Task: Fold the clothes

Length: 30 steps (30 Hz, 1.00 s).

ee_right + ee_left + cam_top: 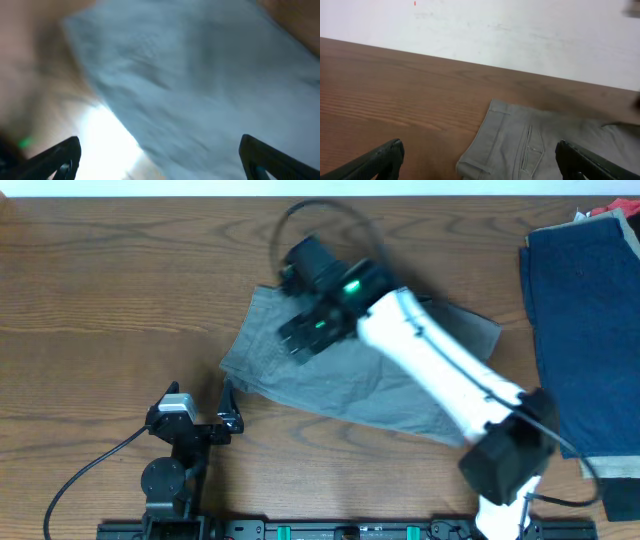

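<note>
The grey-khaki shorts (340, 385) lie folded on the table's middle. In the left wrist view (530, 145) their waistband corner and stitched pocket show. My right gripper (300, 335) hovers over the shorts' upper left part, open and empty; its wrist view shows blurred grey cloth (200, 75) below the spread jaws (160, 160). My left gripper (228, 412) is open and empty near the front, just left of the shorts' lower left edge; its jaws (480, 162) frame the waistband corner. A dark navy garment (585, 330) lies at the right edge.
The wooden table (120, 280) runs left and back to a white wall (495, 30). The right arm's white link (440, 365) crosses above the shorts. A cable (80, 475) trails from the left arm's wrist.
</note>
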Tool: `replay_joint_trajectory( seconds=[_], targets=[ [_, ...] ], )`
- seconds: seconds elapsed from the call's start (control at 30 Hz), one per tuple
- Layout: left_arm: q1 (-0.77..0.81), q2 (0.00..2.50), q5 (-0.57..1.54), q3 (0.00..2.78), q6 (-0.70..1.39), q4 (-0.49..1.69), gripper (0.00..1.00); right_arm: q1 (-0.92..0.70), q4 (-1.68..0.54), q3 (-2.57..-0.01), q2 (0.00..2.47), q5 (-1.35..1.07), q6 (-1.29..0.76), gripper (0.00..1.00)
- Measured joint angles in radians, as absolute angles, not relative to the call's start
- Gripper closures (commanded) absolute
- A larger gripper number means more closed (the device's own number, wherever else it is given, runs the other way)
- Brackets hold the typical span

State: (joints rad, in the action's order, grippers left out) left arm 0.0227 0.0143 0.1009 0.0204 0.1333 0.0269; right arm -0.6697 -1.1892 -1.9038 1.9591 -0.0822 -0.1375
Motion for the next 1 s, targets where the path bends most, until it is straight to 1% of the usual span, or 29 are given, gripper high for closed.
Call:
replay_joint_trajectory(
  seconds=[0.17, 0.33, 0.5, 0.63, 0.8, 1.0],
  targets=[
    [0.023, 0.014, 0.101, 0.020, 0.133, 0.027, 0.02, -0.433, -1.316, -1.915, 1.890, 0.002, -0.195, 0.01],
    [0.023, 0.014, 0.101, 0.020, 0.133, 0.027, 0.02, -0.197, -1.394, -1.892, 1.887, 0.056, -0.219, 0.01],
    [0.023, 0.014, 0.101, 0.020, 0.133, 0.027, 0.02, -0.012, -1.314, -1.729, 1.892, 0.055, -0.245, 0.01],
    [0.023, 0.014, 0.101, 0.020, 0.133, 0.027, 0.02, 0.113, -1.230, -1.570, 1.903, -0.005, -0.256, 0.01],
    [0.023, 0.014, 0.101, 0.020, 0.133, 0.027, 0.02, 0.183, -1.116, -1.420, 1.908, -0.060, -0.260, 0.01],
    [0.023, 0.014, 0.101, 0.020, 0.133, 0.027, 0.02, 0.179, -0.993, -1.296, 1.908, -0.121, -0.260, 0.01]
  ],
)
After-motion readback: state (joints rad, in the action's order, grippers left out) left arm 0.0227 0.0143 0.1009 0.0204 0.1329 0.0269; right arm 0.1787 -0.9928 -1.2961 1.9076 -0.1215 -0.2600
